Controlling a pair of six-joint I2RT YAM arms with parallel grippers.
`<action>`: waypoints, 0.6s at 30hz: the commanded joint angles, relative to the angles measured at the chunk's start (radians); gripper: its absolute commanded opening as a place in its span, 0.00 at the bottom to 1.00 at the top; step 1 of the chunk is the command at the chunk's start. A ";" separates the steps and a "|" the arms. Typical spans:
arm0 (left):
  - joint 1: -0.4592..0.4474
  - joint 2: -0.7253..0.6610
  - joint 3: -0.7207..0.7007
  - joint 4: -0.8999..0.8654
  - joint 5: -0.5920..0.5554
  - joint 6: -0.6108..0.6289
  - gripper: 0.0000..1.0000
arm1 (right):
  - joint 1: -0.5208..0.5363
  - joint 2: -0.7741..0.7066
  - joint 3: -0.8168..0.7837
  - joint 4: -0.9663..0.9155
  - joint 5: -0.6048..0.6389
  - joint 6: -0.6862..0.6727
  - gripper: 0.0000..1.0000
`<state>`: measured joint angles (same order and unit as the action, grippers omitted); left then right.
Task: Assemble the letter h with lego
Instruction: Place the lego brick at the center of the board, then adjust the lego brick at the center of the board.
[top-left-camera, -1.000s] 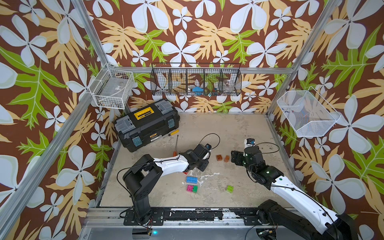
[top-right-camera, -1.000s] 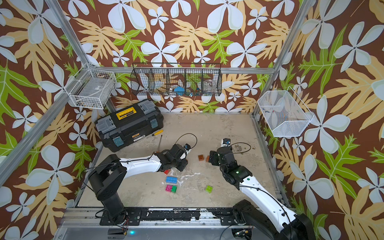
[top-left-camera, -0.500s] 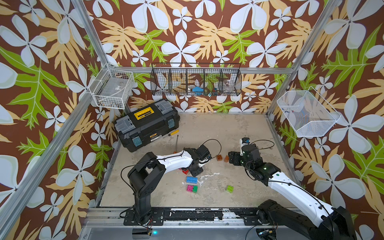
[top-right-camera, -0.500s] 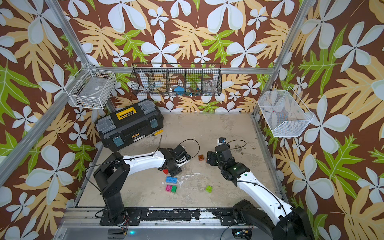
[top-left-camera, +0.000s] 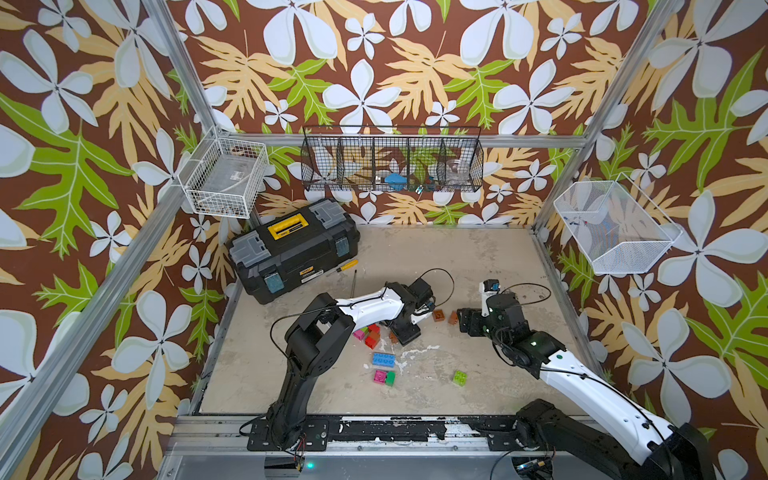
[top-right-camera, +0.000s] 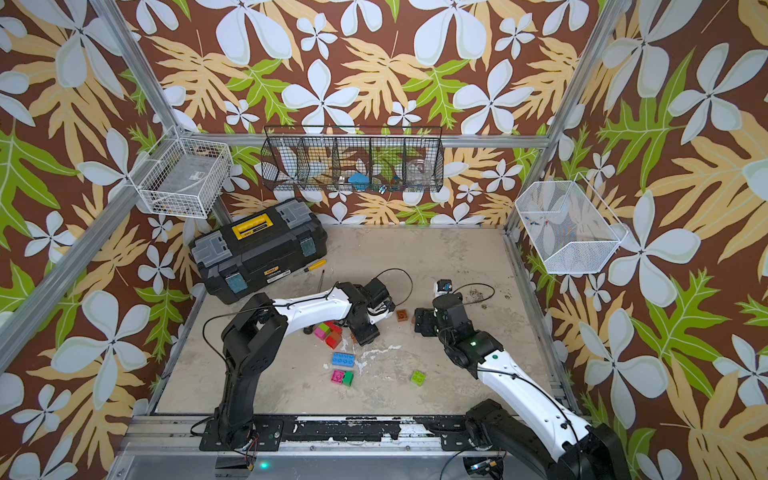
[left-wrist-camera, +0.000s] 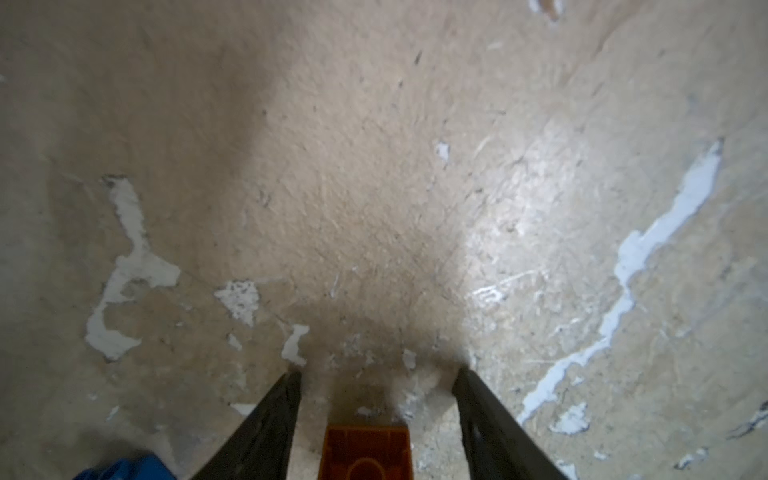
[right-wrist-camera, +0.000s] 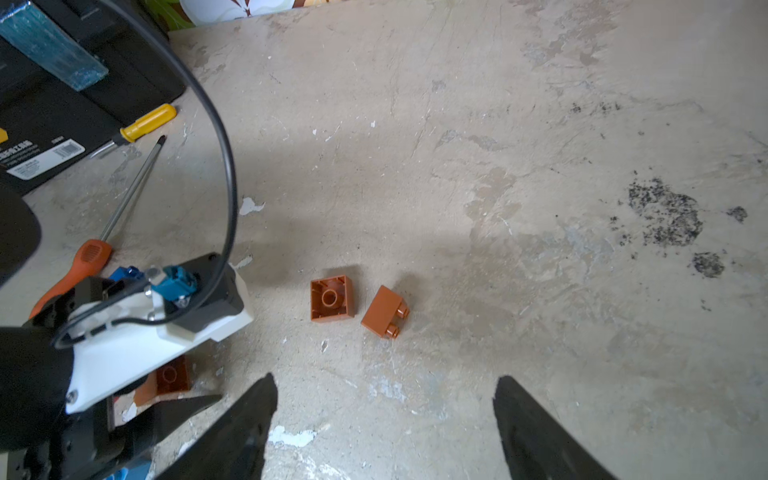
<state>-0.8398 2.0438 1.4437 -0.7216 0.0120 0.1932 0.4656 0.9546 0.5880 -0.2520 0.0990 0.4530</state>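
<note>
The lego lies as loose bricks; the letter h is out of view. My left gripper (left-wrist-camera: 377, 371) points down at the floor, open, with an orange brick (left-wrist-camera: 365, 451) lying between its fingers and a gap on each side. In both top views it (top-left-camera: 405, 332) stands beside a red and pink cluster (top-left-camera: 368, 334). My right gripper (right-wrist-camera: 385, 377) is open and empty, just short of two orange bricks (right-wrist-camera: 331, 299) (right-wrist-camera: 384, 311). Nearer me lie a long blue brick (top-left-camera: 385, 360), a pink-green pair (top-left-camera: 384, 377) and a green brick (top-left-camera: 459, 377).
A black toolbox (top-left-camera: 295, 249) stands at the back left, with a yellow-handled screwdriver (top-left-camera: 343, 268) and an orange-handled one (right-wrist-camera: 89, 257) in front of it. The left arm's cable (right-wrist-camera: 224, 166) loops above the floor. Wire baskets (top-left-camera: 392, 164) hang on the walls.
My left gripper has tipped down by the brick cluster and opened, letting go of the orange brick. The right gripper has shifted slightly left toward the two orange bricks.
</note>
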 joint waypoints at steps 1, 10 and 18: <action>0.002 -0.018 -0.017 0.031 0.052 0.032 0.71 | 0.001 -0.009 -0.015 0.023 -0.068 -0.051 0.78; 0.197 -0.306 -0.098 0.045 0.185 0.078 0.96 | 0.179 0.263 0.170 -0.078 -0.171 -0.078 0.66; 0.522 -0.717 -0.415 0.141 0.424 0.308 1.00 | 0.372 0.643 0.433 -0.106 -0.158 -0.050 0.62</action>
<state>-0.3798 1.4033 1.0889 -0.6209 0.3130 0.3943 0.8093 1.5181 0.9585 -0.3260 -0.0742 0.3897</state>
